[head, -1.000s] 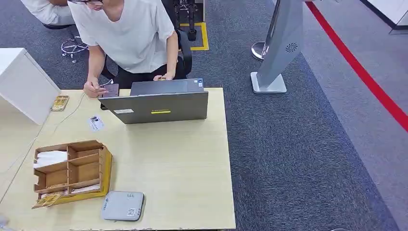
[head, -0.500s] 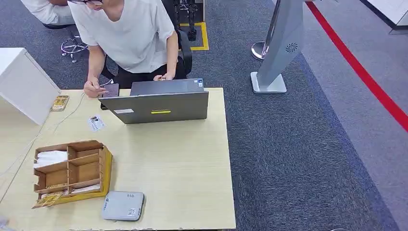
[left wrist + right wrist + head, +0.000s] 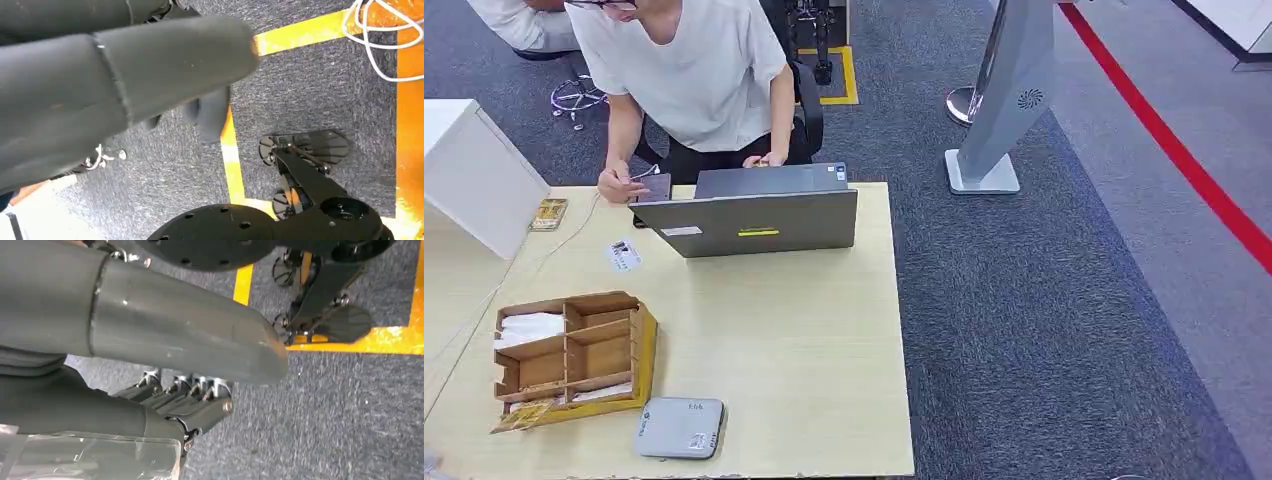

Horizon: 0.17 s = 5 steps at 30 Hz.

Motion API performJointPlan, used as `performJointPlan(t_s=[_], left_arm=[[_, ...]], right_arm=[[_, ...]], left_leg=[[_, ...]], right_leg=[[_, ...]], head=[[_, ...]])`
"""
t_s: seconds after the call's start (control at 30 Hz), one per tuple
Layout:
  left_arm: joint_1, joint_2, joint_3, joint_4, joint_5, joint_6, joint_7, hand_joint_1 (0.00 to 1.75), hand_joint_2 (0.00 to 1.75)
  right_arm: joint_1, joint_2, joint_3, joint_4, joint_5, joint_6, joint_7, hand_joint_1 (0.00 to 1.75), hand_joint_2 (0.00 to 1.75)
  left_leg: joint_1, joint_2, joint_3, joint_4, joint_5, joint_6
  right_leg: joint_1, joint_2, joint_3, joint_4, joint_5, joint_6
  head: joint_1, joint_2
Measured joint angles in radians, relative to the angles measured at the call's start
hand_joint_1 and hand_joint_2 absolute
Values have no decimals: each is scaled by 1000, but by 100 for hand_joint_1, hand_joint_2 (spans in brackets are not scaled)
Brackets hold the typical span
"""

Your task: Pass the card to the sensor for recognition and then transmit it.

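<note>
The wooden table [image 3: 804, 350] takes up most of the head view, with grey carpet [image 3: 1044, 320] off to its right and a red floor line [image 3: 1184, 160] running beyond it. A grey kiosk stand [image 3: 1009, 100] sits on the carpet past the table's far right corner. A person in a white shirt [image 3: 689, 75] leans over the far edge, one hand at a dark tablet [image 3: 654, 187] and the other behind an open grey laptop [image 3: 754, 215]. To the left there's a white box [image 3: 474, 175]. Nearer the front-left is a wooden organizer [image 3: 574, 355] with compartments (white paper in the back-left one). Just in front of it, touching or nearly so, lies the flat grey sensor [image 3: 680, 427]. A small card [image 3: 623, 255] lies flat on the table between the organizer and the laptop, well apart from the sensor. A smaller yellowish item [image 3: 548, 213] is by the white box.

Both arms hang over carpet with yellow tape. The left hand [image 3: 150, 75] holds nothing as far as I can see, but it's blurry, so can't tell its finger pose. The right hand [image 3: 185, 400] has fingers curled in with nothing in them.
</note>
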Motion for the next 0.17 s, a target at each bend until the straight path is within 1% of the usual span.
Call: performJointPlan(t_s=[0.03, 0.17], left_arm=[[0, 5, -14, 4, 21, 3, -4, 0, 0], [1, 30, -67, 19, 98, 19, -9, 0, 0]], right_arm=[[3, -1, 20, 0, -28, -1, 0, 0, 0], [17, -8, 96, 0, -129, -3, -1, 0, 0]], left_leg=[[0, 0, 0, 0, 0, 0], [0, 0, 0, 0, 0, 0]], right_leg=[[0, 0, 0, 0, 0, 0], [0, 0, 0, 0, 0, 0]], head=[[0, 0], [0, 0]])
